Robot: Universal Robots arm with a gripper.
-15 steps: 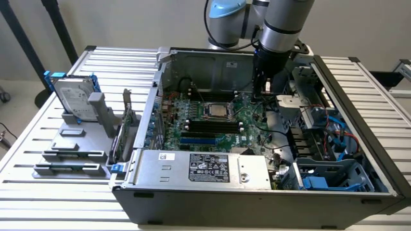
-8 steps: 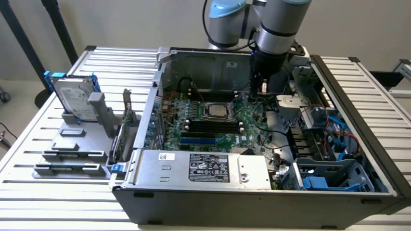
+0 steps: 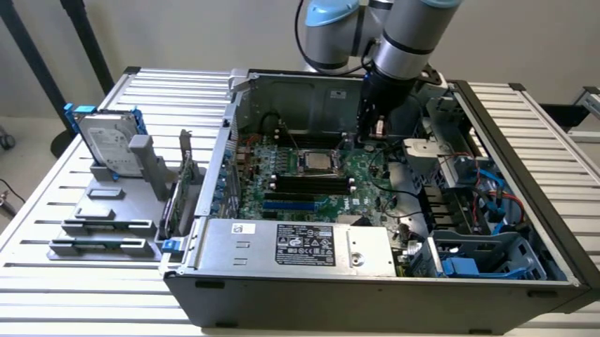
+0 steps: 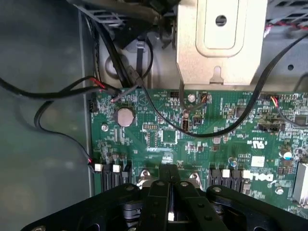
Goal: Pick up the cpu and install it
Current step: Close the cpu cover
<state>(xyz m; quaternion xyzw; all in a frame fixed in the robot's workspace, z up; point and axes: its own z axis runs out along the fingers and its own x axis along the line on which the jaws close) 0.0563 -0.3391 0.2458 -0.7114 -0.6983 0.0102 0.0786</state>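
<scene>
Over the green motherboard [image 3: 361,175] the black gripper [image 3: 369,139] hangs, jaws shut, apparently empty. The silvery square cpu [image 3: 319,163] looks seated; any move must clear the black cables [image 4: 48,94].

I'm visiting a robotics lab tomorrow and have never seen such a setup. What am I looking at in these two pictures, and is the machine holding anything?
This is a robot arm with a gripper, a two-fingered claw, reaching into an open computer case on a slatted metal table. One picture comes from a camera off the arm that sees the whole scene. The other comes from a camera on the arm's wrist, looking past the gripper at the green motherboard. The gripper is shut, and I cannot make out anything held in it. The cpu, a small silvery square chip, lies on the board, apart from the gripper. Outside the case, toward the exterior view's left, a hard drive with blue rails stands in a grey holder.
</scene>
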